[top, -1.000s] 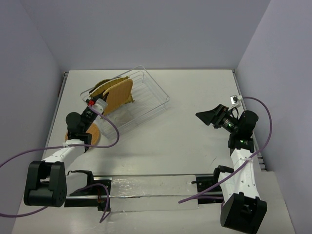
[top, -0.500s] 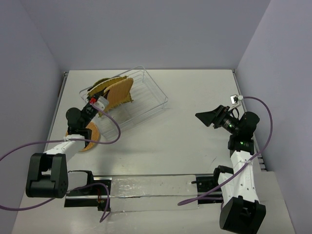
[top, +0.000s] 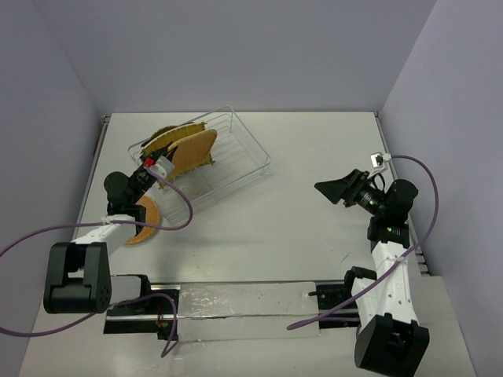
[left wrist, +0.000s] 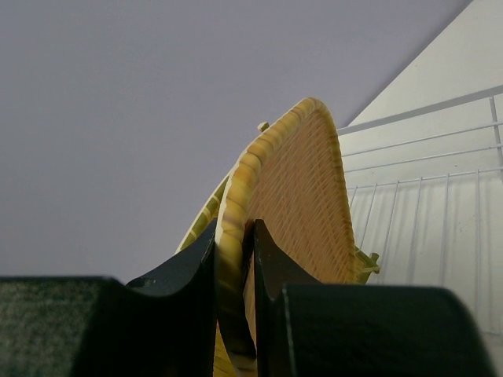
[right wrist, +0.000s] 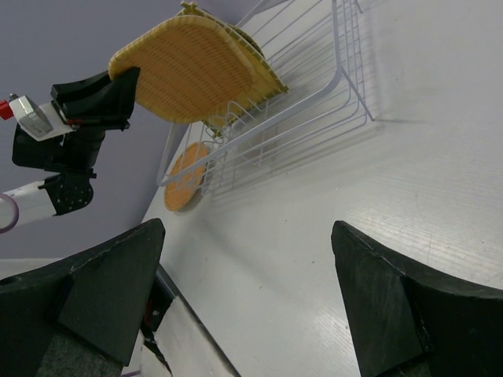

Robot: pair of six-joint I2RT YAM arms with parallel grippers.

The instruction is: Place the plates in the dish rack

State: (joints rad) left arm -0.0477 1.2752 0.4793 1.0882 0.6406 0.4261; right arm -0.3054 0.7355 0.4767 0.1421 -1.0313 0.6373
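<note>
My left gripper (top: 173, 160) is shut on the rim of the rounded-square orange woven plate (top: 196, 147) and holds it on edge over the left end of the wire dish rack (top: 236, 161). In the left wrist view both fingers (left wrist: 271, 263) pinch the plate's rim (left wrist: 302, 196). The yellow bamboo plate (top: 159, 136) stands in the rack just behind it. A round orange woven plate (top: 148, 222) lies on the table by the rack's near left corner, partly under my left arm. My right gripper (top: 334, 188) is open and empty, well to the right of the rack. The black flowered plate is mostly hidden behind the yellow one in the rack.
The right wrist view shows the held plate (right wrist: 192, 67), the rack (right wrist: 330, 86) and the round plate (right wrist: 186, 177) across white table. Walls close the table at the back and both sides. A metal rail (top: 236, 298) runs along the near edge.
My left arm has swung a little left and tipped the held orange plate more edge-on over the rack's left end. The right arm has barely moved.
</note>
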